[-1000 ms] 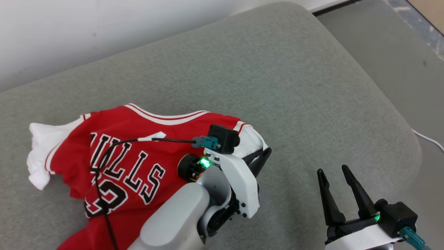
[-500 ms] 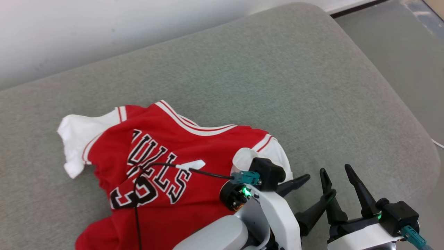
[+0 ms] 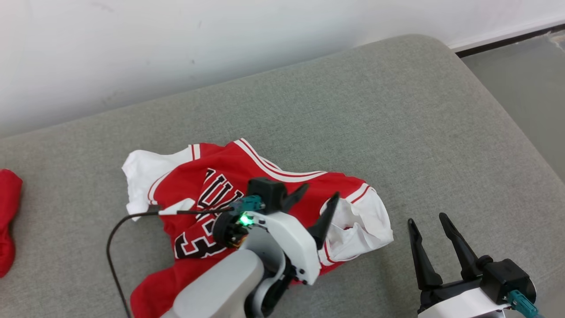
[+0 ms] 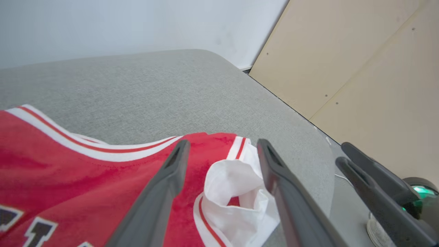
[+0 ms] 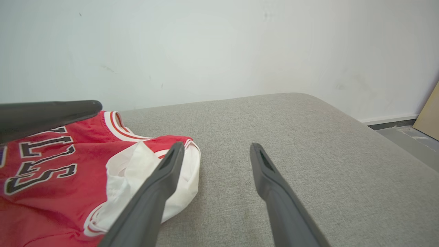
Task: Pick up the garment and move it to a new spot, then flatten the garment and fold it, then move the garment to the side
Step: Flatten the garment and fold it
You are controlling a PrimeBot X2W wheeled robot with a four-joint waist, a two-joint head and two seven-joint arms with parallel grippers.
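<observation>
A red jersey, the garment (image 3: 181,185), with black lettering and white sleeves lies crumpled on the grey cushion (image 3: 353,110). My left gripper (image 3: 320,193) hovers open just above its right shoulder, nothing between the fingers. In the left wrist view the gripper (image 4: 223,142) frames the bunched white sleeve (image 4: 236,185) without touching it. My right gripper (image 3: 427,219) stands open over bare cushion to the right of the garment. The right wrist view shows that gripper (image 5: 216,146) beside the sleeve (image 5: 137,168), with a left finger (image 5: 51,115) at the left edge.
Another red cloth (image 3: 6,221) lies at the cushion's left edge. A black cable (image 3: 114,238) loops off my left wrist over the garment. The white wall (image 3: 176,44) runs behind; the cushion's right edge drops to grey floor (image 3: 521,88). A beige panel (image 4: 360,68) stands beyond.
My left gripper was shut on the white sleeve; it has opened, let go and lifted back over the jersey. The head camera has turned left. The right gripper has stayed open.
</observation>
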